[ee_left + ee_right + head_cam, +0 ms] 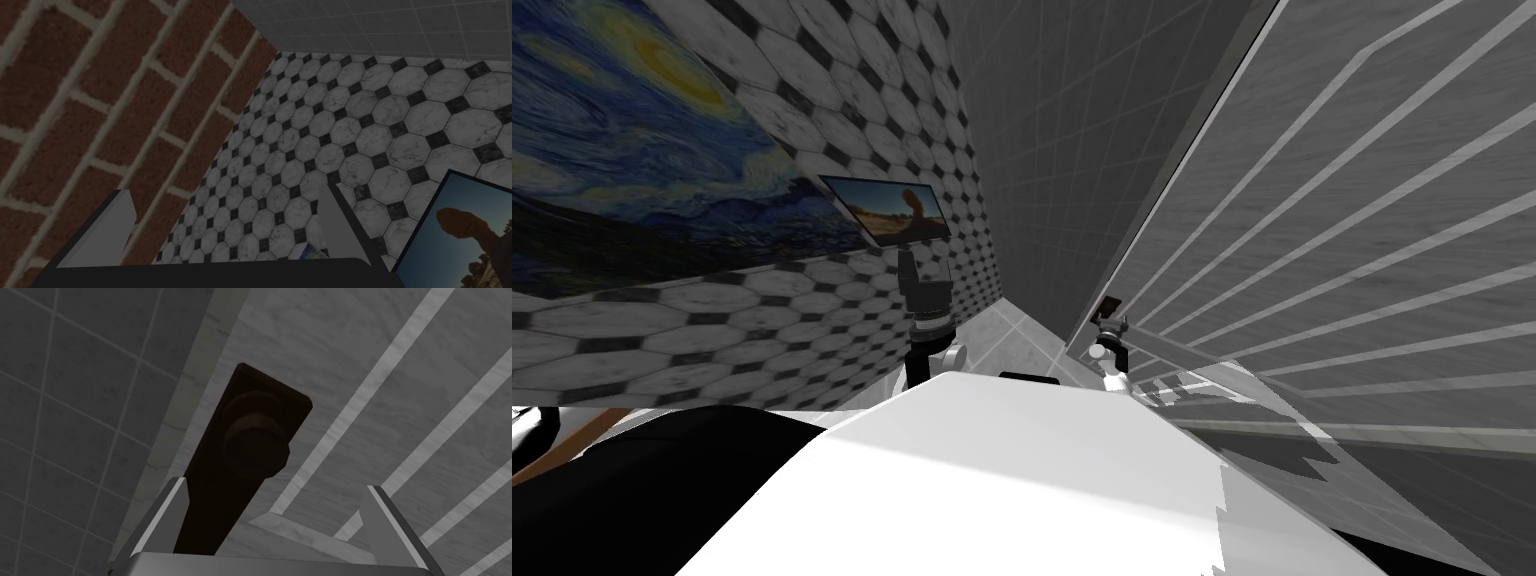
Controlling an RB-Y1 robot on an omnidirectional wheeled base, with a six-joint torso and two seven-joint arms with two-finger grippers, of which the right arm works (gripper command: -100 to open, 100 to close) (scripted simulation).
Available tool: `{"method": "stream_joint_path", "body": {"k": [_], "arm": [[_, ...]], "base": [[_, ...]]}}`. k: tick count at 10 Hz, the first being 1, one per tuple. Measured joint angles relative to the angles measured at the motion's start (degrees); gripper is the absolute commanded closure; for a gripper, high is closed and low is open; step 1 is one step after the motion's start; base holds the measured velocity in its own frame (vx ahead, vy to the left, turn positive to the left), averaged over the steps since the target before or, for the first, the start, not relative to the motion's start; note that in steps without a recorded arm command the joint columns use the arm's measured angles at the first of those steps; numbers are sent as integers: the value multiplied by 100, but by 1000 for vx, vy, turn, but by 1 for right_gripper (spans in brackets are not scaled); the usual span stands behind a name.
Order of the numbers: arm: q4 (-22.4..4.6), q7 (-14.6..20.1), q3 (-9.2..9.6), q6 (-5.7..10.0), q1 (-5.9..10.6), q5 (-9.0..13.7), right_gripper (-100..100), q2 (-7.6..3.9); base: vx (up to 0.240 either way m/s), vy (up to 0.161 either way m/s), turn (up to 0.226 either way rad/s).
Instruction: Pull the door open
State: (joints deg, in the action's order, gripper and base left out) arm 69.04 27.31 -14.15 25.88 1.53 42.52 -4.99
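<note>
right jaws spread, holding nothing: their two fingers stand apart with an empty gap between them. just beyond the fingertips lies the one dark brown knob, not yet between the fingers and nearer one finger than the other. the knob sits on a single dark brown backplate, whose near end runs down beside that same finger; whether they touch cannot be told. the backplate's long axis runs along the door's free edge, and the knob juts out from the door face toward the jaws. the one door is grey and crossed by several pale strips; in the head view it takes up the robot's right side. past its edge a grey tiled wall shows. the right arm is plainly the nearer. judged from this, the coming move calls for a short advance and a small sideways shift to centre the knob in the gap, then closing and drawing back. left jaws likewise spread and empty, fingers apart, on the left arm, which is raised well apart from the door.
</note>
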Motion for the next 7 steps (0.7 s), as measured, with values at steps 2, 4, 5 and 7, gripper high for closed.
{"method": "stream_joint_path", "body": {"k": [2, 4, 5, 7], "arm": [[52, 270, 25, -1, 28, 231, -100, 101], [100, 546, 51, -4, 56, 472, -100, 200], [126, 707, 69, 1, 71, 607, -100, 264], [149, 1003, 114, 29, 91, 827, -100, 355]], "base": [[-58, -11, 20], [-77, -9, 51], [-86, 0, 32], [-72, -7, 29]]}}
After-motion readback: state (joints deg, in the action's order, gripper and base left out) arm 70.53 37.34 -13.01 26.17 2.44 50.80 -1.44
